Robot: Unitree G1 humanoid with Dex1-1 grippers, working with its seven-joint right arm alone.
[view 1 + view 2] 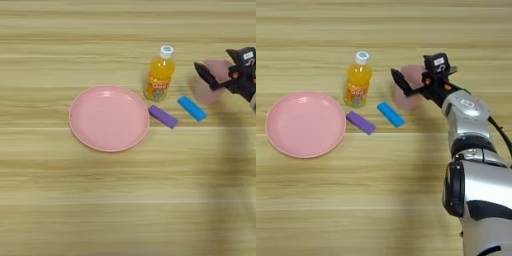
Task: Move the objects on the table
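Nearest the camera, the silver right forearm (468,150) comes up from the bottom right corner over bare planks of the wooden table (356,200).

Next row up: flat pink plate (109,118) lies on the left, nothing on it. Just right of its rim is a small purple block (163,116), lying flat and angled — close to the plate, whether it touches the rim can't be told. Right of that, a blue block (192,108) lies at a similar angle, apart from the purple one.

Behind the two blocks: the orange-drink bottle (160,73) stands upright with its white cap on, just behind the purple block and near the plate's far right edge. To its right stands the pale pink cup (408,92), upright, just behind and right of the blue block.

The pincer (417,75) is at the cup — fingers spread wide. One black finger (401,81) reaches across the cup's left side toward the bottle; the other part sits over the cup's far right rim. The cup sits between them, partly hidden by the pincer. Cannot tell whether either finger touches the cup wall. The cup appears to rest on the table.

Bottle and blue block are the closest neighbours to the cup, with a clear gap to the bottle. Further back is only table planking.
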